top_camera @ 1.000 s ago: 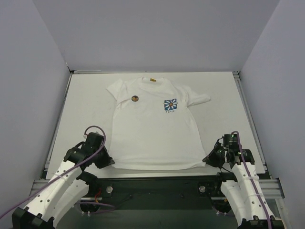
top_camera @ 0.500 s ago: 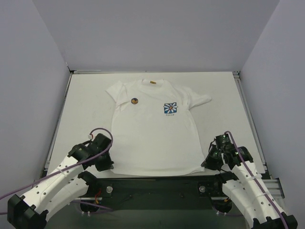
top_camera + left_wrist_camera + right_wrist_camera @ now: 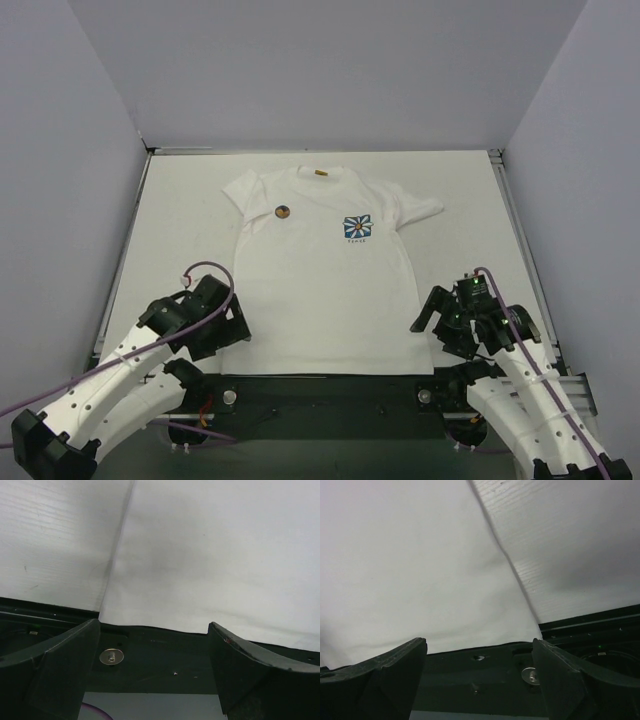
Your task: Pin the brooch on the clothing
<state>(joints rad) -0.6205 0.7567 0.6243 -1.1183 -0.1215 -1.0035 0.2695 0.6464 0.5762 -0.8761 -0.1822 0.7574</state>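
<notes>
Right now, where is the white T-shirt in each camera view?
Top external: T-shirt flat mid-table, hem at the near edge.
Left wrist: T-shirt fills the upper right.
Right wrist: T-shirt fills the upper left.
Shared landmark: the dark front rail just below its hem.

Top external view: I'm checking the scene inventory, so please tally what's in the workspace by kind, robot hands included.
White T-shirt: 1
Brooch: 1
Robot hands: 2 (left hand, right hand)
Total: 4
</notes>
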